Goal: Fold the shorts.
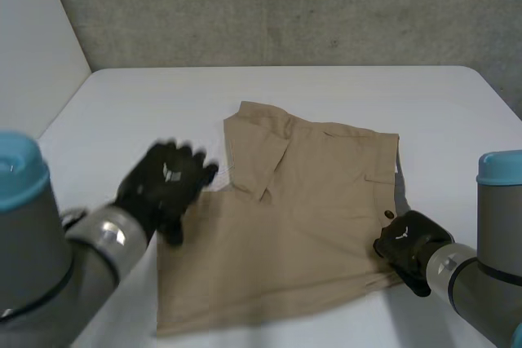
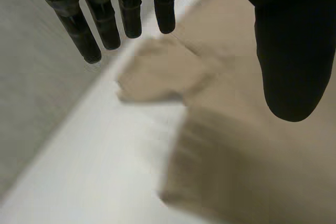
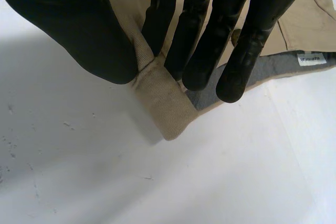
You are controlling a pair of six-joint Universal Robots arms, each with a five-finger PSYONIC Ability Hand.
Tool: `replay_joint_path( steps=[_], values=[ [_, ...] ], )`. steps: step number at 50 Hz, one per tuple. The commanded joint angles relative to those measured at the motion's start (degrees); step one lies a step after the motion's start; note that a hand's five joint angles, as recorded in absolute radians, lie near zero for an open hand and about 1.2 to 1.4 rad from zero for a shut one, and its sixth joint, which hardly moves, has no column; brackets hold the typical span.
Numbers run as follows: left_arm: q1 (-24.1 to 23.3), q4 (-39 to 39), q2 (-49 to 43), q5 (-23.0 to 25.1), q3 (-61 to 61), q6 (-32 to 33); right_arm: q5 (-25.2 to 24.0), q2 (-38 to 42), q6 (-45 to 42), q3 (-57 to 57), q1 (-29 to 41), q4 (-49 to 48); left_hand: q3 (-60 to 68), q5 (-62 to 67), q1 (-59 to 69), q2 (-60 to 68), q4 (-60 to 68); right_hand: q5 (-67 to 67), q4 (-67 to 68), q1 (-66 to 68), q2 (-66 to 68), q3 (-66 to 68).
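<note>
Tan shorts (image 1: 310,226) lie flat mid-table (image 1: 147,103), waistband (image 3: 163,103) toward the robot's right, legs toward its left, far leg folded back over itself. Right hand (image 1: 405,244) pinches the near waistband corner between thumb and fingers (image 3: 202,30). Left hand (image 1: 163,181) hovers at the shorts' left edge, fingers (image 2: 107,22) straight, holding nothing.

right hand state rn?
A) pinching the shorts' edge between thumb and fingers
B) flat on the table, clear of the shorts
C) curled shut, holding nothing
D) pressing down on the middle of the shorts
A: in the right wrist view the right hand has a fold of the tan shorts at their edge caught between its thumb and fingers.
</note>
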Motion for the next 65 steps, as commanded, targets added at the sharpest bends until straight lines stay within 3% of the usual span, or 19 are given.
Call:
replay_joint_path(
  steps=[1, 6, 13, 17, 26, 31, 35, 37, 39, 41, 46, 57, 59, 63, 65],
  values=[
    [-2.2, 10.9, -16.1, 0.2, 18.4, 0.2, 0.1, 0.1, 0.1, 1.2, 0.9, -0.6, 0.2, 0.9, 0.2, 0.4, 0.6, 12.5, 11.6, 24.0, 12.1, 11.4],
    [-2.2, 10.3, -30.0, 1.9, 33.8, 1.6, 0.2, 0.8, 0.2, 1.5, 1.0, -0.9, 2.9, 3.6, 2.9, 3.1, 3.3, 12.5, 11.6, 24.0, 12.1, 11.4],
    [-0.9, 7.2, -48.0, 16.0, 53.2, 7.7, 0.2, 2.8, 0.2, 1.6, 0.9, -3.4, 6.6, 7.3, 6.6, 6.8, 7.0, 12.5, 11.6, 24.0, 12.1, 11.4],
    [-0.2, 6.2, -53.0, 20.5, 59.6, 7.8, 0.2, 3.5, 0.2, 1.6, 0.9, -3.5, 5.8, 6.5, 5.8, 6.0, 6.2, 12.5, 11.6, 24.0, 12.1, 11.4],
    [1.1, -8.2, -63.2, 23.9, 75.4, 9.5, 0.2, 3.6, 0.2, 1.3, 0.3, -3.6, 4.6, 5.3, 4.6, 4.8, 5.0, 12.5, 11.6, 24.0, 12.1, 11.4],
    [1.7, -12.1, -65.3, 23.8, 77.9, 14.2, 0.1, 3.6, 0.2, 1.2, 0.1, -4.2, 7.6, 8.3, 7.6, 7.8, 8.0, 12.5, 11.6, 24.0, 12.1, 11.4],
    [1.9, -14.2, -65.6, 23.5, 78.1, 16.0, 0.1, 3.6, 0.2, 1.1, 0.1, -4.5, 17.7, 18.4, 17.7, 17.9, 18.1, 12.5, 11.6, 24.0, 12.1, 11.4],
    [2.3, -15.4, -65.5, 23.1, 78.2, 16.2, 0.1, 3.6, 0.2, 1.1, 0.1, -4.6, 30.5, 31.2, 30.5, 30.7, 30.8, 12.5, 11.6, 24.0, 12.1, 11.4],
    [2.7, -15.5, -65.3, 21.8, 78.1, 16.2, 0.0, 3.6, 0.2, 1.0, 0.1, -4.7, 53.9, 54.6, 53.9, 54.1, 54.3, 12.5, 11.6, 24.0, 12.1, 11.4],
    [3.0, -15.1, -64.6, 19.0, 77.5, 16.7, 0.1, 3.6, 0.2, 1.1, 0.1, -4.9, 62.5, 63.3, 62.6, 62.7, 62.9, 12.5, 11.6, 24.0, 12.1, 11.4],
    [5.0, -11.0, -58.6, 11.2, 71.9, 20.6, 0.0, 3.5, 0.3, 1.1, 0.4, -4.9, 62.6, 63.3, 62.6, 62.8, 63.0, 12.5, 11.6, 24.0, 12.1, 11.4],
    [6.4, -6.2, -46.2, 6.9, 48.3, 21.2, 0.0, 3.3, 0.3, 1.2, 0.3, -4.9, 62.6, 63.3, 62.6, 62.8, 63.0, 12.5, 11.6, 24.0, 12.1, 11.4],
    [6.2, -6.0, -45.3, 6.1, 46.2, 20.8, 0.0, 3.3, 0.3, 1.2, 0.4, -4.9, 57.1, 57.8, 57.1, 57.3, 57.5, 12.5, 11.6, 24.0, 12.1, 11.4],
    [5.7, -5.9, -42.8, 5.6, 42.1, 19.7, 0.0, 3.3, 0.3, 1.2, 0.5, -4.9, 27.4, 28.1, 27.4, 27.6, 27.8, 12.5, 11.6, 24.0, 12.1, 11.4],
    [5.7, -4.9, -40.9, 5.6, 41.1, 18.3, 0.1, 3.3, 0.3, 1.3, 0.6, -5.0, 22.8, 23.5, 22.8, 23.0, 23.2, 12.5, 11.6, 24.0, 12.1, 11.4]
  ],
)
